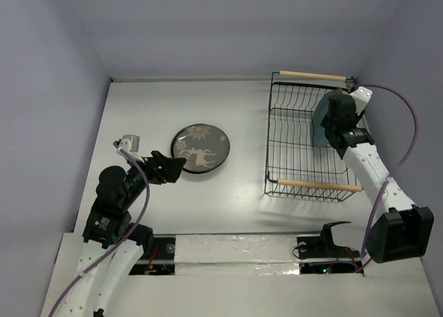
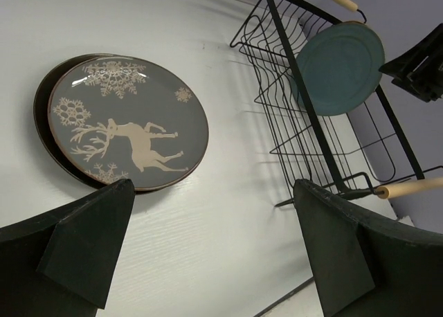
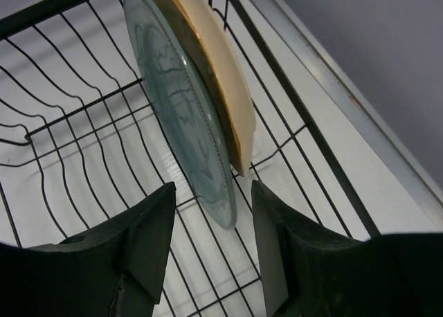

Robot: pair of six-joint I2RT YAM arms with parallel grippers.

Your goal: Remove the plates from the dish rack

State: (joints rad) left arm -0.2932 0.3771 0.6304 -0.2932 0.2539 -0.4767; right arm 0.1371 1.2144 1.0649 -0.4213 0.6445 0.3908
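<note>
The dish rack (image 1: 297, 151) stands at the right of the table. In it a teal plate (image 3: 180, 102) stands on edge, with a tan plate (image 3: 218, 68) leaning right behind it. My right gripper (image 3: 213, 199) is open, and its fingers straddle the teal plate's rim without touching it. From above, that gripper (image 1: 329, 123) sits over the teal plate (image 1: 319, 131). A dark deer-pattern plate (image 1: 201, 147) lies flat on the table, stacked on another dark plate (image 2: 41, 106). My left gripper (image 2: 213, 192) hovers wide open and holds nothing, just near-left of the deer plate (image 2: 128, 120).
The rack's wooden handles (image 1: 315, 75) (image 1: 318, 185) mark its far and near ends. Walls close in on the left, back and right. The table's near edge strip (image 1: 235, 251) runs between the arm bases. Bare white tabletop (image 1: 235, 192) separates the stacked plates from the rack.
</note>
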